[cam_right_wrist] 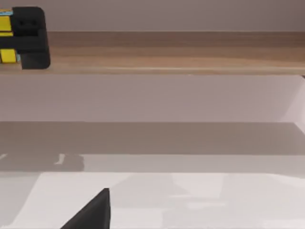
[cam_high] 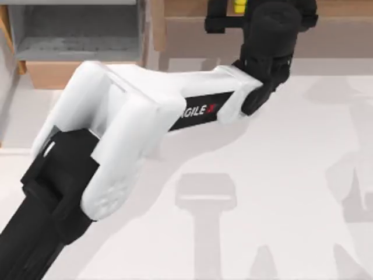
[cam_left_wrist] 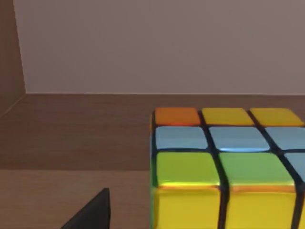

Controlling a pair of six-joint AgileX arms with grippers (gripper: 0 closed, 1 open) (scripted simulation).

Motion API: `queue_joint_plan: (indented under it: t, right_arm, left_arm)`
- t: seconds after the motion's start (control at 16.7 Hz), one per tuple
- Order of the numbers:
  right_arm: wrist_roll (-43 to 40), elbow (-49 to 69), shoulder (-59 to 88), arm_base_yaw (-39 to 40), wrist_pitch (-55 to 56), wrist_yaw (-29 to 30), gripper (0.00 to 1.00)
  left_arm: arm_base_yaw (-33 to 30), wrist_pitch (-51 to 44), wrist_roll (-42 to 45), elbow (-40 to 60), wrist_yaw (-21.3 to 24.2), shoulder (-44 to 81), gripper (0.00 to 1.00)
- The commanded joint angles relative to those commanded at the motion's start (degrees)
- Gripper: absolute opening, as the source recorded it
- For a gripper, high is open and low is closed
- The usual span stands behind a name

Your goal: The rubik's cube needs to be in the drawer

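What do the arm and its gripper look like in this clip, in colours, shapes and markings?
The left arm has rounded glossy white shells, a black band lettered "AGILE" in white followed by a red mark, and a black blocky base section. Its wrist and left gripper are matt black and angular.

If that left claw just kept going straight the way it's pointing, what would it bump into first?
Most likely the rubik's cube. The left gripper reaches over the brown wooden shelf at the table's far edge, and its wrist view has the cube right ahead, very near. Past the cube is the shelf's back wall, though depth is hard to judge.

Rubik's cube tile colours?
Orange, yellow, light blue and green tiles on the small rubik's cube, clearest in left wrist view.
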Motion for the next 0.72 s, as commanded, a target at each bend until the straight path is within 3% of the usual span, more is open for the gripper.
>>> queue_joint_plan:
  t: [0.36, 0.72]
  right_arm:
    - [0.0, 0.0, 0.0, 0.0, 0.0, 0.0, 1.0]
    - [0.0, 0.0, 0.0, 0.0, 0.0, 0.0, 1.0]
  left_arm:
    - [0.8, -1.38, -0.46, 2.67, 0.92, 2.14, 1.0]
    - [0.8, -1.38, -0.46, 2.67, 0.92, 2.14, 0.55]
